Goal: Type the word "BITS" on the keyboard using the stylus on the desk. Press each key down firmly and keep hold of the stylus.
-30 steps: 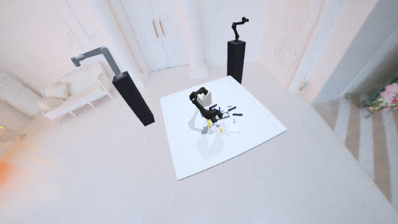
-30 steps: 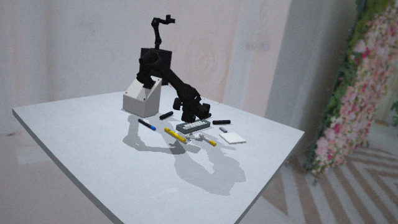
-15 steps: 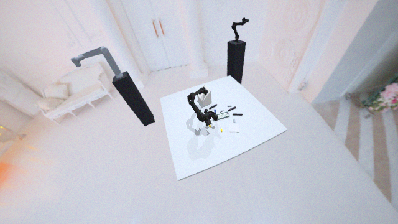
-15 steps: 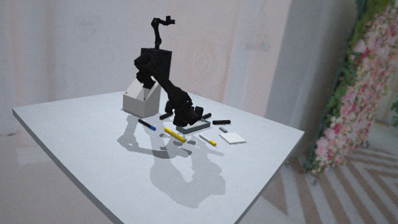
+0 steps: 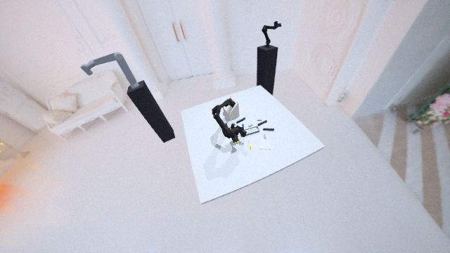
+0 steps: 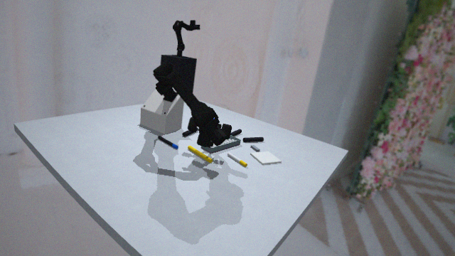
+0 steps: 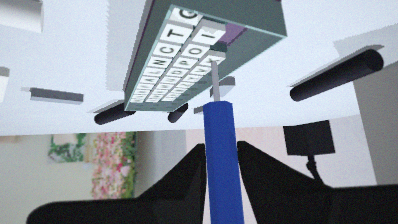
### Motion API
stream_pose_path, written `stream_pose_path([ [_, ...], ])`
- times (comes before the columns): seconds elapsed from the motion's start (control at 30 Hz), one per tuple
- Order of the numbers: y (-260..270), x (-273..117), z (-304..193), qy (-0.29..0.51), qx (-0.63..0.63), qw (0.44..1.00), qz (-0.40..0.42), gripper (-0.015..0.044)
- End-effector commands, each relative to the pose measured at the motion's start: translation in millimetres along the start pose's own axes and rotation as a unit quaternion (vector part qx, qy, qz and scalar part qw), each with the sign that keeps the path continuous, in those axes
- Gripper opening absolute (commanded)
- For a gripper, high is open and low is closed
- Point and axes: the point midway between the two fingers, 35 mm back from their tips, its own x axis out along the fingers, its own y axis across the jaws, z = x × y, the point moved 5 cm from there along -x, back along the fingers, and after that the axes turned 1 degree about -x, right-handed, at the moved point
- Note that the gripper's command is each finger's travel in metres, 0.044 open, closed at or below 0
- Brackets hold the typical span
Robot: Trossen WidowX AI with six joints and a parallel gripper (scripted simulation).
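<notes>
Three black cylinders (image 7: 337, 75) lie around the grey keyboard (image 5: 252, 131) (image 6: 225, 145) (image 7: 250, 50) on the white desk (image 5: 281, 154) (image 6: 106, 199). Smooth blue stylus (image 7: 222, 160), thin grey tip, clamped in black fingers; tip overlaps near-edge keys, contact unclear. Square white pad (image 5: 264, 144) (image 6: 266, 157) sits apart.

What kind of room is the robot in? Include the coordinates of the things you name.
It looks like a fancy hall, maybe in a grand house: there are tall white double doors (image 5: 191, 46), a cushioned white bench (image 5: 89, 102) and a wall of pink flowers (image 5: 436, 109) (image 6: 394, 117) (image 7: 111, 167).
</notes>
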Motion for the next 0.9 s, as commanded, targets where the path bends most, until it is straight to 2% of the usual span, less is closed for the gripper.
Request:
stream_pose_path([
  [0.0, 0.7, -0.3, 1.0, -0.003, -0.004, 1.0, 0.0, 0.0026],
  [0.07, 2.1, -0.5, 1.9, -0.003, -0.004, 1.0, 0.001, 0.0079],
  [0.1, 2.5, -0.5, 2.1, -0.003, -0.004, 1.0, 0.001, 0.0081],
  [0.87, 2.4, 3.7, 9.5, -0.003, -0.004, 1.0, 0.0, 0.0081],
])
